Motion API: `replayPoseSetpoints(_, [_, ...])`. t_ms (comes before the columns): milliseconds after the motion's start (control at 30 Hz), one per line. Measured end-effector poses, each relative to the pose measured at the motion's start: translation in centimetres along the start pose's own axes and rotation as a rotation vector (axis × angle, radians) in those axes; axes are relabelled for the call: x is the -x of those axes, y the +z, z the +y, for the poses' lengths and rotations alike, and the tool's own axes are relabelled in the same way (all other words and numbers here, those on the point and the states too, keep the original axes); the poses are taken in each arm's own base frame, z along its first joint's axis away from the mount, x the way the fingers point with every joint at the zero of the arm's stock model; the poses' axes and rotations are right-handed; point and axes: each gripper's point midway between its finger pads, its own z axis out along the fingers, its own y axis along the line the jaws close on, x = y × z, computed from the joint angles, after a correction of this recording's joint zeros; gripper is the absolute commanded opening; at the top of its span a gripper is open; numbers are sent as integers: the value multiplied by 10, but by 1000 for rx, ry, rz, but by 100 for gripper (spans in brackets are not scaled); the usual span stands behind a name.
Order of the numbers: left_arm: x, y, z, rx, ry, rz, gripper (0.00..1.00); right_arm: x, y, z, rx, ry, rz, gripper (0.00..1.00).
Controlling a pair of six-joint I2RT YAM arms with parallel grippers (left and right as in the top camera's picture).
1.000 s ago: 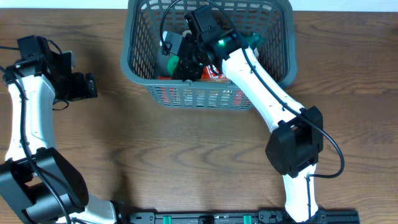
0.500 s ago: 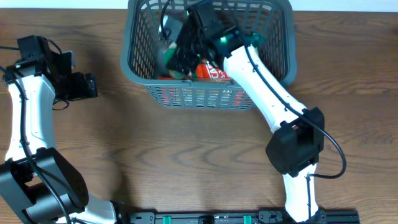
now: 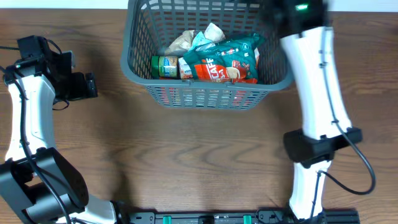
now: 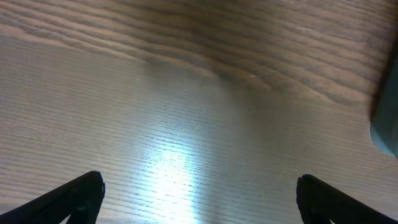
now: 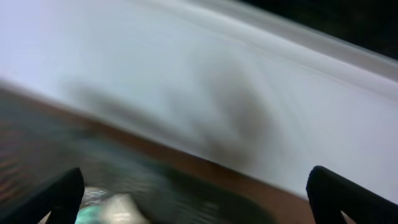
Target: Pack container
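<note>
The grey lattice basket (image 3: pixel 205 98) stands at the table's far middle. It holds an orange-and-green snack packet (image 3: pixel 224 62), a green-labelled can (image 3: pixel 163 66) and a beige packet (image 3: pixel 183 42). My right arm (image 3: pixel 311 62) rises past the basket's right side, and its gripper is beyond the overhead view's top edge. In the blurred right wrist view the gripper (image 5: pixel 196 193) is open and empty, with a smeared pale packet (image 5: pixel 112 208) below it. My left gripper (image 3: pixel 87 84) is far left of the basket. It is open and empty over bare wood (image 4: pixel 199 193).
The wooden table (image 3: pixel 186 162) spreads in front of the basket. A dark grey edge (image 4: pixel 388 118) shows at the right of the left wrist view. A pale wall (image 5: pixel 186 74) fills most of the right wrist view.
My right arm has pulled out of the basket and swung up and to the right. The packets it covered now lie in plain view. The left arm has not moved.
</note>
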Motion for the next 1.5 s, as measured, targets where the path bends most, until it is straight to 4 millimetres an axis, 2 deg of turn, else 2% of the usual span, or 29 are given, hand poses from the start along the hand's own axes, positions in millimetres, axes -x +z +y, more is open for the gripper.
replayPoseSetpoints(133, [1,0,0,0,0,-3,99,-16,-10,-91,-201,158,49,99])
replayPoseSetpoints(267, [5,0,1,3,2,-19,99,-49,-29,-162,-351,279,138,99])
replayPoseSetpoints(300, [5,0,1,3,2,-20,99,-61,-34,-174,-375,307,177,99])
replayPoseSetpoints(433, [6,0,1,3,3,-24,99,-111,-54,-198,-431,410,347,99])
replayPoseSetpoints(533, [7,-2,1,4,4,-32,99,-131,-64,-208,-462,470,412,99])
replayPoseSetpoints(600, [10,-9,0,7,6,-56,99,-136,-69,-213,-475,490,425,99])
replayPoseSetpoints(667, [14,-24,-1,13,10,-99,99,-137,-76,-214,-479,497,431,99])
replayPoseSetpoints(733, [18,-47,-4,20,14,-162,98,-136,-88,-212,-475,498,439,99])
replayPoseSetpoints(833, [21,-88,-13,28,33,-272,99,-132,-118,-205,-467,503,445,99])
replayPoseSetpoints(900, [22,-119,-27,25,65,-356,98,-130,-140,-200,-463,505,446,99])
replayPoseSetpoints(1033, [13,-157,-65,-13,160,-451,99,-111,-174,-188,-426,509,372,99])
replayPoseSetpoints(1167, [-1,-170,-96,-57,259,-466,99,-97,-185,-168,-367,492,328,99])
replayPoseSetpoints(1300, [-11,-175,-116,-85,337,-478,99,-91,-186,-146,-310,462,327,99])
replayPoseSetpoints(1433, [-30,-167,-123,-99,376,-459,99,-102,-181,-128,-279,435,388,99])
replayPoseSetpoints(1500, [-36,-163,-123,-99,384,-460,99,-115,-179,-121,-285,427,439,99])
